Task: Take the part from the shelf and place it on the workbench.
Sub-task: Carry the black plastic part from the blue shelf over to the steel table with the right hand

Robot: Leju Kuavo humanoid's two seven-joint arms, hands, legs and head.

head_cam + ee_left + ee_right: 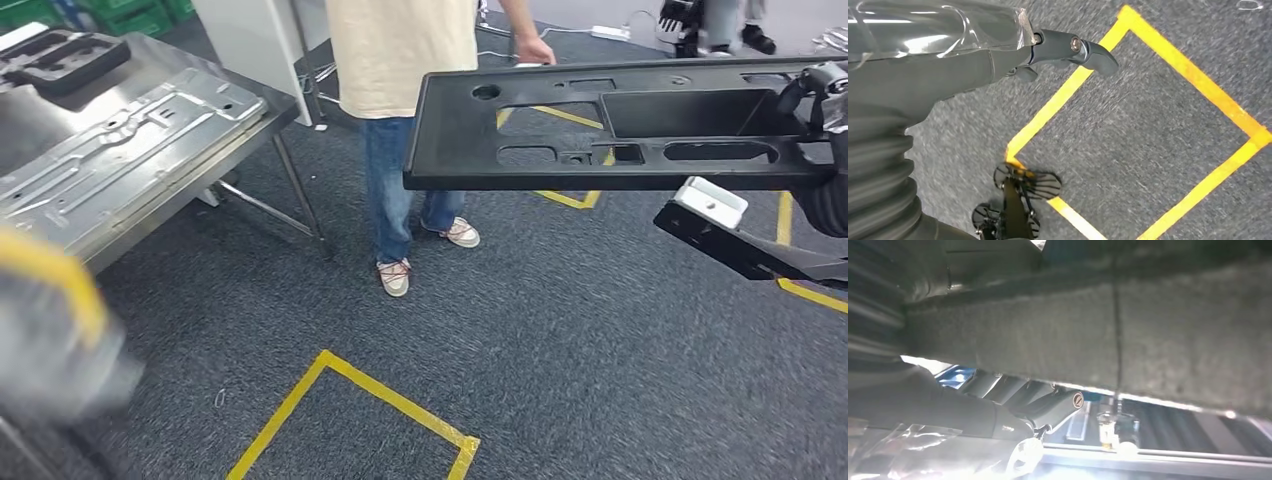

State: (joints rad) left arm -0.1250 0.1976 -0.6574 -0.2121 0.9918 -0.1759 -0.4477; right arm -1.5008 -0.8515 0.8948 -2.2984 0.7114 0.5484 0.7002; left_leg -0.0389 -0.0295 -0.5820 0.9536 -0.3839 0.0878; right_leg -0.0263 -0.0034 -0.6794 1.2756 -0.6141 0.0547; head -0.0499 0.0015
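A long black plastic panel [560,130] with several cut-outs hangs level above the floor on the right of the head view. My right hand [822,95] grips its right end. The right wrist view looks along the panel's grey felt-like underside [1128,340], with my right hand [998,410] against it and the thumb [1058,405] below. The steel workbench [275,112] stands at the upper left. My left hand [1048,50] hangs over the carpet with nothing in it, and its arm [50,330] is a blur at the lower left.
A person in a beige shirt and jeans [400,150] stands between the workbench and the panel, one hand [535,50] near the panel's far edge. A pressed metal sheet [120,150] and a black part [60,60] lie on the workbench. Yellow tape [350,395] marks the carpet.
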